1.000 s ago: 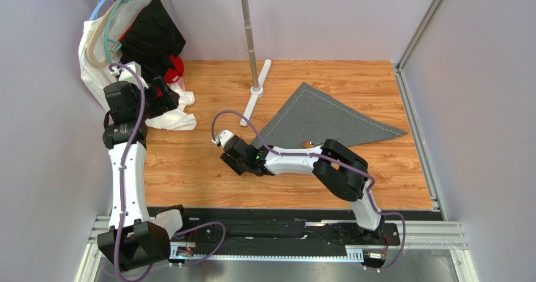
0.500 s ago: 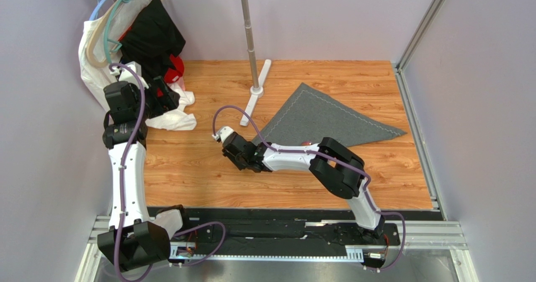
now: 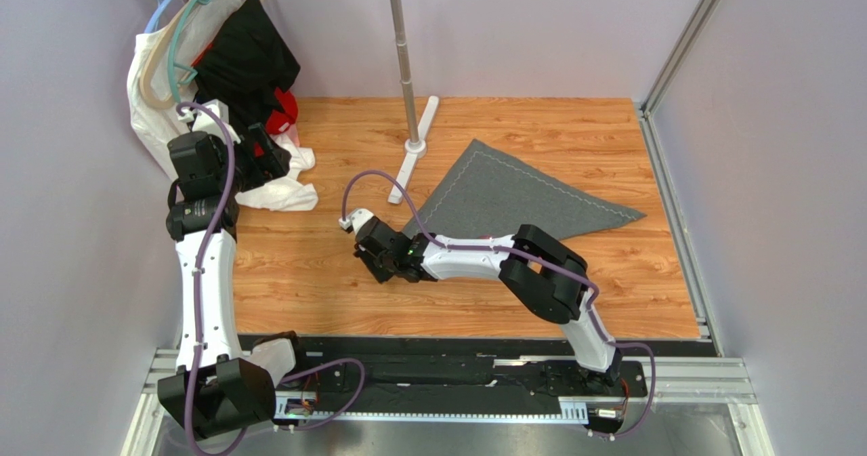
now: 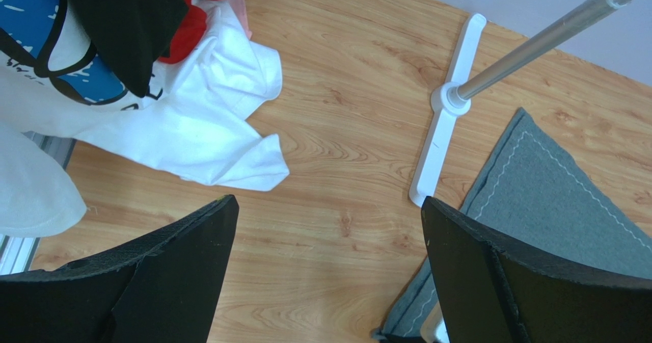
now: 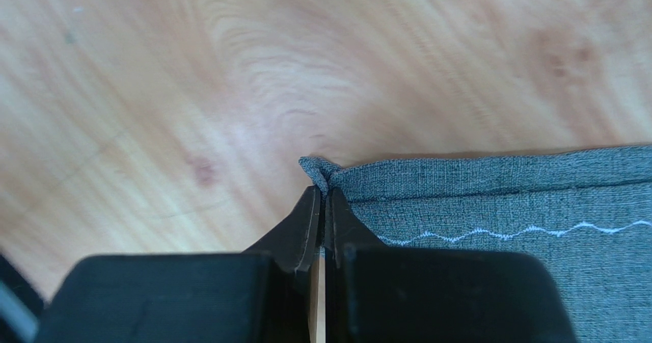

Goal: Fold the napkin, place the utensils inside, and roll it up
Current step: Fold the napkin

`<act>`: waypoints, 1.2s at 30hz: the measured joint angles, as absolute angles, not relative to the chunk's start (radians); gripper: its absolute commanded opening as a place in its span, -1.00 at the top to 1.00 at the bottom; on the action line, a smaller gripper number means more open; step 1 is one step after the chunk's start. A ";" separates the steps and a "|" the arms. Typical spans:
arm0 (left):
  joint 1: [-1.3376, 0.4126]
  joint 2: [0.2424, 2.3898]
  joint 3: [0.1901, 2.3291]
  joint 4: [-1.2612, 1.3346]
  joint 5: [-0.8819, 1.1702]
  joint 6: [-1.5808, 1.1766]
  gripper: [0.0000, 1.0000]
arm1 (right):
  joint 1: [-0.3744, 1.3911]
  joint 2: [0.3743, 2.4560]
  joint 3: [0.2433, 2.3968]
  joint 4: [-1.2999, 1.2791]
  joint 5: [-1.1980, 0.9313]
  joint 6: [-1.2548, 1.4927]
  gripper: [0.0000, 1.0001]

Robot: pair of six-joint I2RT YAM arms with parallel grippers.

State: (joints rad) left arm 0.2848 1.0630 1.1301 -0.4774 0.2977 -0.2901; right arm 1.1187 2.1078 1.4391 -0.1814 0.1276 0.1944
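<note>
1. Napkin corner nearest the arm bases: the right gripper pinches it with its jaws pressed together. The dark grey cloth is bunched into a small fold at the tips, just over the bare wooden table.
2. From that pinched corner the napkin spreads to the right across the table as a flat triangle, right of centre. Pale zigzag stitching runs along its edges, and its longest point aims at the right wall.
3. Just beside the napkin's far-left edge lies the white foot of a metal pole, which stands upright at the middle back of the table. I cannot tell whether foot and cloth touch.
4. The left gripper hangs over the far-left part of the table, jaws wide apart and holding nothing. It looks down on bare wood between the clothes and the pole's foot.
5. Farthest left, a white garment spills onto the table, with black clothes and a red piece hanging above it.
</note>
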 measured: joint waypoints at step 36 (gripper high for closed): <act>0.285 1.058 1.124 -0.473 0.303 -0.291 -0.98 | 0.591 1.227 0.726 -0.212 0.245 0.347 1.00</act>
State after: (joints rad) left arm 0.2848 1.0584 1.1240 -0.4732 0.3027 -0.2909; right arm 0.5915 1.2266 0.7258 -0.2123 0.2455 0.3473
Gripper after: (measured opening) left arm 0.990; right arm 0.017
